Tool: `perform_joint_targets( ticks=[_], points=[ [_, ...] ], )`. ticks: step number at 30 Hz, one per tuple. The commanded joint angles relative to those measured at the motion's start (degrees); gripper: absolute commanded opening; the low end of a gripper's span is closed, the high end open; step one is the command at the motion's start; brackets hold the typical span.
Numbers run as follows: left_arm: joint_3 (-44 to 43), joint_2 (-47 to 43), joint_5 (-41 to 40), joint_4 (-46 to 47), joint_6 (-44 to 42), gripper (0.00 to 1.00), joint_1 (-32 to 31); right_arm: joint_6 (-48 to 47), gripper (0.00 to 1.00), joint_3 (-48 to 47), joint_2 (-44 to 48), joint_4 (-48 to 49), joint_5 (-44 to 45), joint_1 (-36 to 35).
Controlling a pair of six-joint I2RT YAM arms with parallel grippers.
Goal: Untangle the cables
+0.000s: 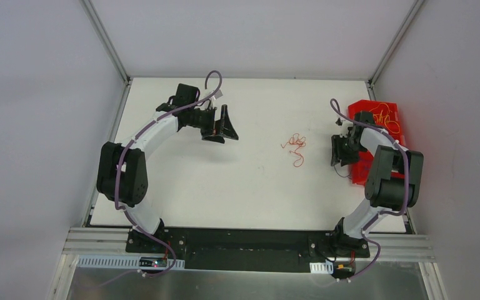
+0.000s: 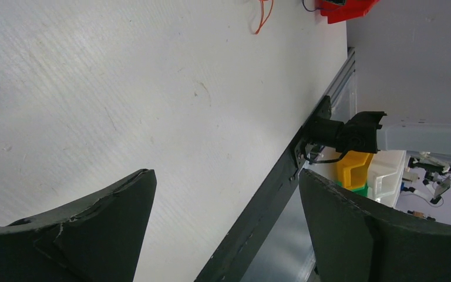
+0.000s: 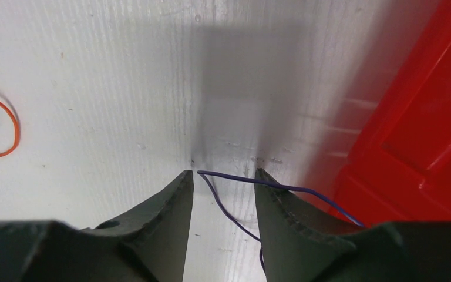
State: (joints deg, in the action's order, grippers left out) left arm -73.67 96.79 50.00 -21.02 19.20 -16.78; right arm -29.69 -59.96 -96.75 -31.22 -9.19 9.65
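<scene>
A tangle of thin orange-red cables [image 1: 295,147] lies on the white table right of centre. Its end loop shows in the right wrist view [image 3: 9,126] and the left wrist view [image 2: 262,17]. A yellow cable lies in the red bin [image 1: 384,134]. My right gripper [image 3: 224,171] points down at the table beside the bin. Its jaws stand apart, and a thin blue-purple cable [image 3: 235,177] runs between and across its fingertips, not pinched. My left gripper [image 2: 226,171] hangs wide open over bare table at the back left [image 1: 222,128], holding nothing.
The red bin [image 3: 423,153] sits just right of my right gripper, at the table's right edge. A black rail [image 2: 270,205] runs along the table's near edge. Yellow and white bins [image 2: 364,170] stand beyond it.
</scene>
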Motion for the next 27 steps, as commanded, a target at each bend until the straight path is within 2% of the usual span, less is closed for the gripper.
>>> perform_joint_targets(
  ticks=[1,9,15,18,22,23,27],
  points=[
    [-0.12,0.94,2.44,2.46,1.82,0.95,0.42,1.77,0.45,-1.29,-0.62,0.29,-0.12,-0.42],
    [0.53,2.12,3.58,4.73,4.0,0.96,0.43,1.45,0.48,0.8,0.36,0.37,-4.57,-1.22],
    [1.65,2.78,4.36,6.6,5.55,0.95,0.43,-1.56,0.5,-1.66,-1.09,-2.43,-5.85,-1.48],
    [2.1,2.83,4.5,7.25,5.89,0.95,0.47,-3.3,0.37,-3.05,-2.39,-4.73,-5.0,-1.48],
    [2.35,3.3,4.74,8.11,6.55,0.95,0.67,-4.85,0.04,-2.8,-2.18,-6.53,-4.6,-1.48],
    [2.43,3.38,4.83,8.29,6.74,0.95,0.69,-5.16,0.0,-2.77,-1.75,-6.85,-4.35,-1.48],
    [2.98,3.27,4.97,8.95,7.01,0.95,0.82,-7.96,0.0,-3.59,1.72,-10.31,-4.1,-0.71]
  ],
)
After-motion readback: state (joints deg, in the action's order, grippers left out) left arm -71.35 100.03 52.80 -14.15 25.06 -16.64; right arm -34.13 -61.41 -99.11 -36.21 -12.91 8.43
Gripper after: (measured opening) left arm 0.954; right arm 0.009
